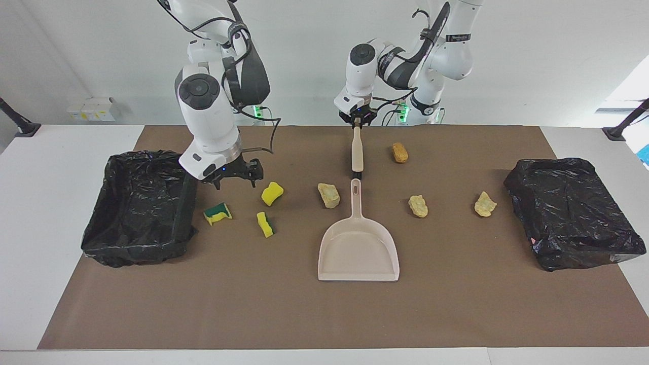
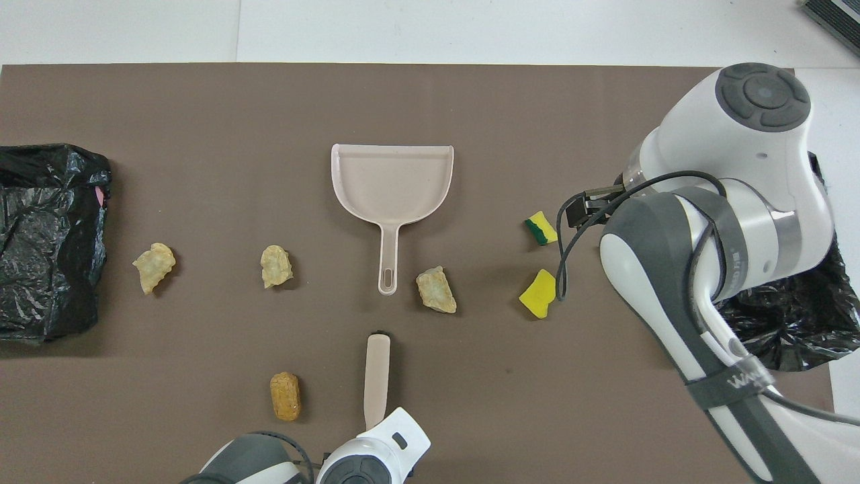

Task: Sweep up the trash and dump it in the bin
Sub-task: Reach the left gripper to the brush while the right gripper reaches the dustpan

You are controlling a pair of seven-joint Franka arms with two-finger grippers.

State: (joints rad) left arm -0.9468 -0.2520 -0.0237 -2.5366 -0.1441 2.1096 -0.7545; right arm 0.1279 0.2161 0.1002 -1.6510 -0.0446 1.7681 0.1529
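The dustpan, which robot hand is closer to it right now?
Left. The left hand is shut on the brush handle, in line with the dustpan handle. The right hand hangs open over the sponge bits.
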